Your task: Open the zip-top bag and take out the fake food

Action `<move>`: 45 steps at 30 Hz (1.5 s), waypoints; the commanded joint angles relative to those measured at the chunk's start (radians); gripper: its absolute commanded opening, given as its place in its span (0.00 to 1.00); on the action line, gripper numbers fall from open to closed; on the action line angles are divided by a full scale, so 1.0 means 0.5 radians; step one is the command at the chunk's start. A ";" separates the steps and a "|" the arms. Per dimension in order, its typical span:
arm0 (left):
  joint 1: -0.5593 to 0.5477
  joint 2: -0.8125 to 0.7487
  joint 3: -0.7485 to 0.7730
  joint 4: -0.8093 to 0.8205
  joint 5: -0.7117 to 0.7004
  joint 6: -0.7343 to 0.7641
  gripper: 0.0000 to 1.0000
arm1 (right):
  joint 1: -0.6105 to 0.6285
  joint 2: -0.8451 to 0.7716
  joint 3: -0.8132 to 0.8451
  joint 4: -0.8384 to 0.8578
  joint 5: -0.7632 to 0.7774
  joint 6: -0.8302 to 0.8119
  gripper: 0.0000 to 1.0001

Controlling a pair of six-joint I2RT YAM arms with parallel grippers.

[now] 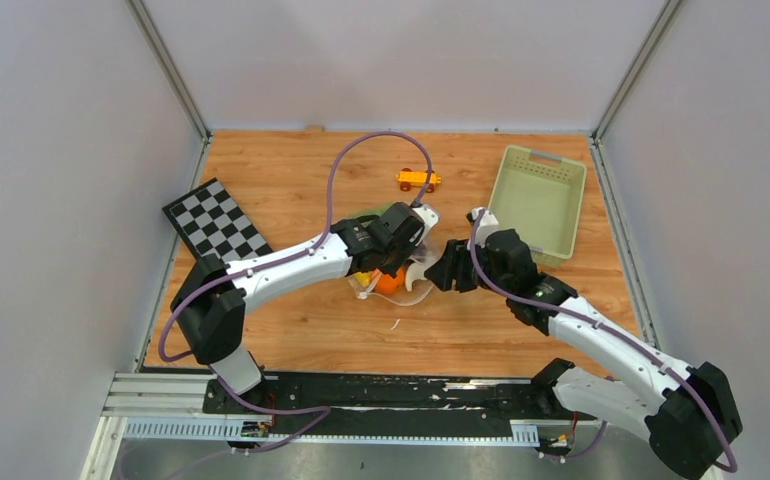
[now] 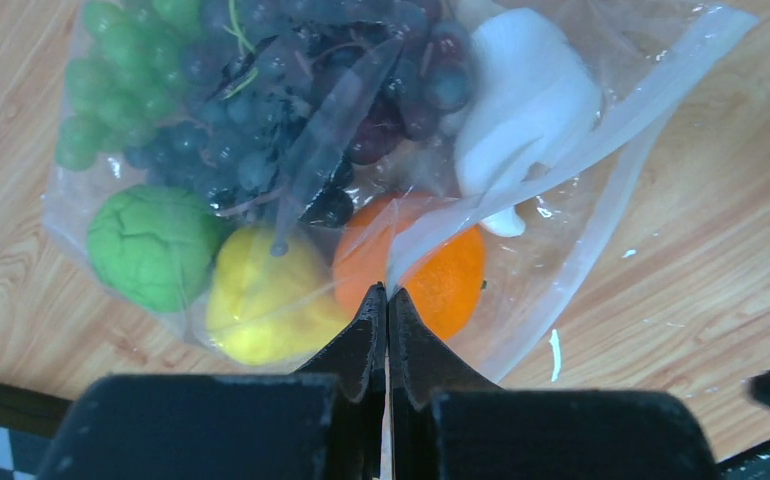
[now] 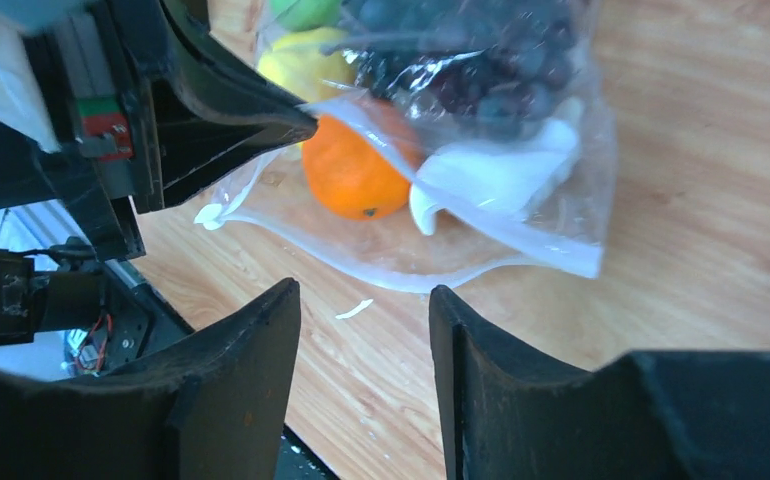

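Clear plastic zip-top bag (image 2: pixel 551 260) rests on the wooden surface (image 2: pixel 711 250); fake food (image 2: pixel 151 245) sits inside: orange (image 2: pixel 446 285), lemon (image 2: pixel 256 305), grapes (image 2: pixel 251 160), mushroom (image 2: pixel 531 100); my left pincer (image 2: pixel 387 295) is pressed together on the bag's rim — right beside the orange; my right pincer (image 3: pixel 364 292) hangs spread, near the bag but apart.

Table top (image 1: pixel 291 335) was orange-brown wood-grain, grain running left to right. Plain pale grey walls closed it in at back (image 1: pixel 401 60), left (image 1: pixel 51 200) and right (image 1: pixel 731 200). Slanted aluminium posts (image 1: pixel 169 70) met at both back corners. Black strip (image 1: pixel 411 385) and slotted metal rail (image 1: pixel 161 398) ran along near edge. Black-and-white checkerboard (image 1: pixel 216 222) lay flat at left edge; pale green bin (image 1: pixel 538 200) sat back right. Light was even, shadows soft.
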 commanded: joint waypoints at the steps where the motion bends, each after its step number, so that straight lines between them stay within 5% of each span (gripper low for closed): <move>1: 0.001 -0.101 0.009 0.124 0.129 -0.077 0.00 | 0.142 0.062 -0.104 0.352 0.142 0.297 0.49; 8: 0.001 -0.114 -0.001 0.147 0.155 -0.106 0.00 | 0.235 0.414 -0.134 0.669 0.252 0.520 0.41; 12: 0.001 -0.108 -0.004 0.151 0.164 -0.117 0.00 | 0.278 0.598 -0.073 0.584 0.582 0.679 0.41; 25: 0.004 -0.085 -0.006 0.144 0.108 -0.131 0.00 | 0.278 1.071 0.169 0.716 0.786 0.686 0.62; 32: 0.037 -0.061 -0.010 0.149 0.090 -0.141 0.00 | 0.261 1.244 0.348 0.648 0.893 0.569 0.63; 37: 0.076 -0.045 -0.010 0.156 0.133 -0.173 0.00 | 0.260 1.269 0.329 0.588 1.030 0.525 0.55; 42: 0.119 -0.041 -0.039 0.188 0.190 -0.218 0.00 | 0.259 1.225 0.235 0.644 1.057 0.441 0.30; 45: 0.133 -0.026 -0.051 0.195 0.223 -0.254 0.00 | 0.261 1.195 0.179 0.766 0.985 0.353 0.26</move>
